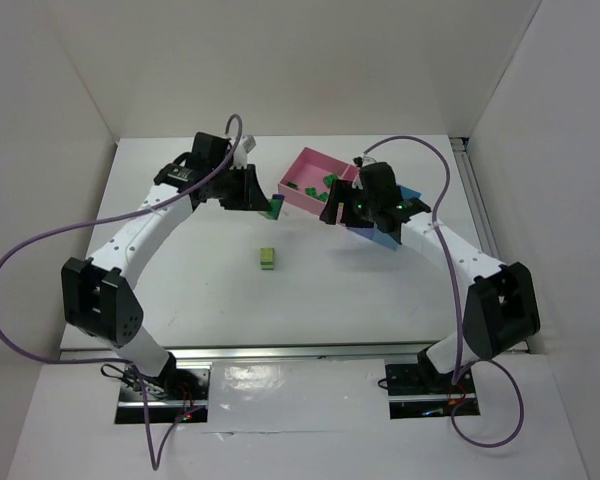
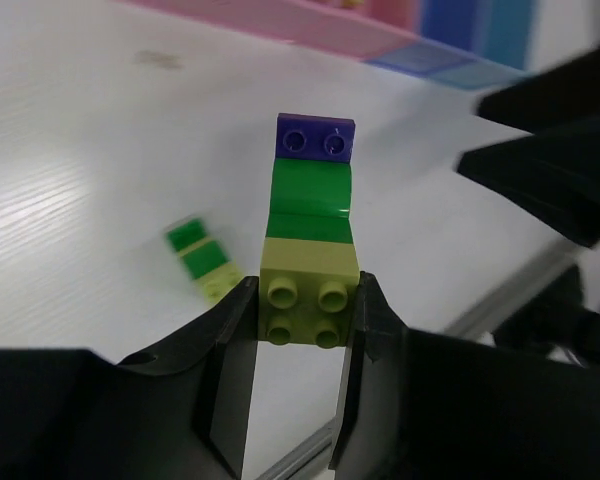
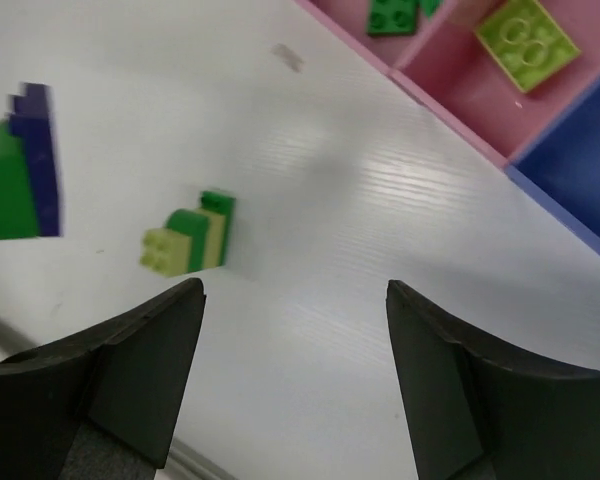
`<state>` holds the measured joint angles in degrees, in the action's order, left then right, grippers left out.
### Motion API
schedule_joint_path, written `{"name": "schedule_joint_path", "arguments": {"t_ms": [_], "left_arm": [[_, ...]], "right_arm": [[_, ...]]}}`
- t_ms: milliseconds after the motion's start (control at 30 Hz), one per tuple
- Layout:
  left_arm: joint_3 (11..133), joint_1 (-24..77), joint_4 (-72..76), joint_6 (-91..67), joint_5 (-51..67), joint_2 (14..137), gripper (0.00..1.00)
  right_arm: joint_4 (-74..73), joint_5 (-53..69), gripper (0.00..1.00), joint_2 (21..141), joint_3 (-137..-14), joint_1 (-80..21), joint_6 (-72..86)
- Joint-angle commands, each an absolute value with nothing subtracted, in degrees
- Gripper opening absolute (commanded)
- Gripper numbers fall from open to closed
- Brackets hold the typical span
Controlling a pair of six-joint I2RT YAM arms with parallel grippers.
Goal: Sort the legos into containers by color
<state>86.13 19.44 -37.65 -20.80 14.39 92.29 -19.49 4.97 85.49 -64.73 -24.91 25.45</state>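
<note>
- The white table [image 1: 200, 290] carries the containers [image 1: 302, 165] toward 1 o'clock, with green legos [image 1: 308, 189] lying in the leftmost pink one.
- The right gripper [image 3: 295, 295] hangs wide open and empty over bare table.
- The left gripper [image 2: 305, 300] clamps a lime-green-blue stack [image 2: 310, 215] by its lime base.
- A small lime-green stack [image 1: 268, 258] sits on the table at 6 o'clock from it.

A robotics lab test cell: a bare white counter [image 1: 380, 300] is boxed in by plain white panels [image 1: 280, 60] beyond and on both sides of the jaws. Behind them, two arms [image 1: 140, 228] are bolted by a metal rail [image 1: 300, 352], with purple cables [image 1: 410, 139] looping loose.
</note>
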Motion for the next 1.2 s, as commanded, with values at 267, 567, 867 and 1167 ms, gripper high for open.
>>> {"name": "schedule_joint_path", "arguments": {"t_ms": [267,567,867,1167], "left_arm": [[78.5,17.8,-7.7,-27.9,63.7,97.1,0.0],[81.4,18.4,-8.2,-26.5,67.3,99.8,0.0],[81.4,18.9,-7.6,-26.5,67.8,100.5,0.0],[80.9,19.4,-9.8,-24.5,67.2,101.1,0.0]], "right_arm": [[13.9,55.1,0.85,77.7,-51.5,-14.3,32.2],[16.4,60.1,0.88,80.0,-52.9,-15.5,31.7],[20.3,59.6,0.87,85.0,-54.8,-17.1,33.3],[22.0,61.3,0.56,89.0,-59.6,-18.2,34.9]]}}
